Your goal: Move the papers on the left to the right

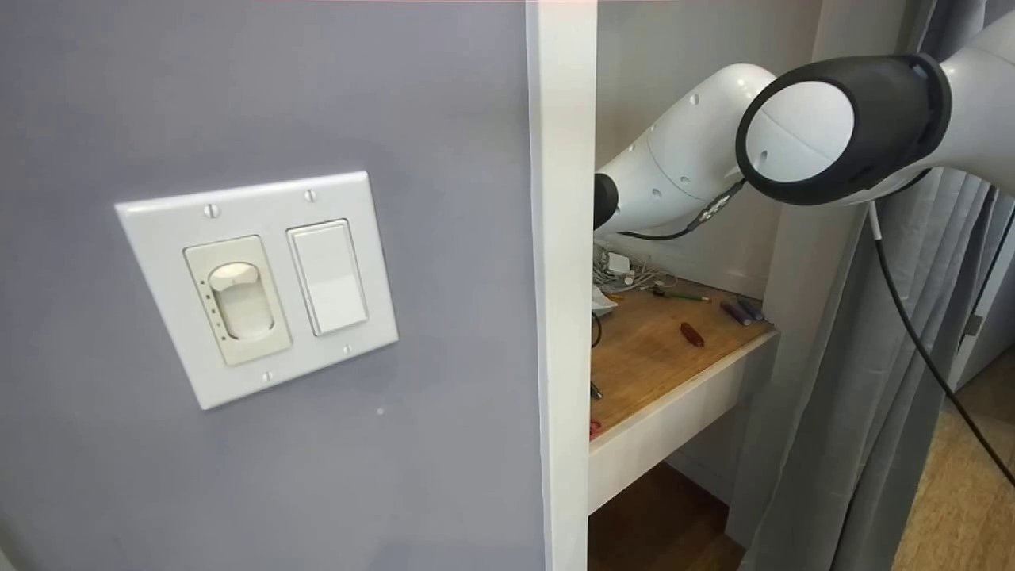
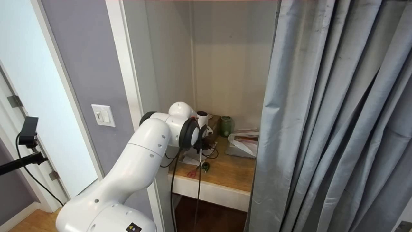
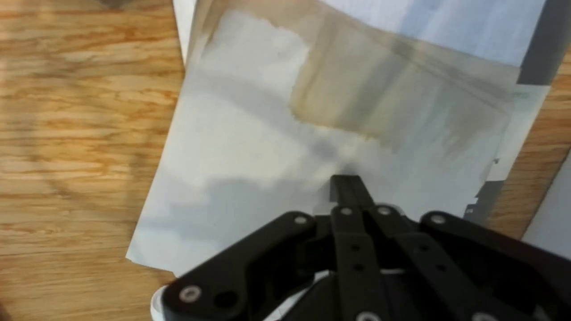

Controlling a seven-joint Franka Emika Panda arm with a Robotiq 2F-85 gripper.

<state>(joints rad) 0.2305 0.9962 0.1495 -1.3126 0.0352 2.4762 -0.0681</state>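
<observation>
Loose, overlapping white papers with brown stains (image 3: pixel 232 147) lie on the wooden shelf and fill the middle of the wrist view. They also show below the arm, at the left of the shelf, in an exterior view (image 2: pixel 192 160). A small bit of paper shows at the wall edge in an exterior view (image 1: pixel 601 301). My gripper (image 3: pixel 346 178) is shut over the papers, with nothing visible between its fingertips. I cannot tell whether the tips touch the paper. Another pile of papers (image 2: pixel 246 143) lies on a flat grey object at the right of the shelf, partly hidden by the curtain.
A green jar (image 2: pixel 226 125) stands at the back. Red scissors (image 2: pixel 192 174) and a green item (image 2: pixel 205 166) lie near the front edge. A red-brown item (image 1: pixel 691 334), pencil (image 1: pixel 686 296) and tangled white cables (image 1: pixel 622 274) lie on the shelf. Grey curtain (image 2: pixel 299 112) hangs at the right.
</observation>
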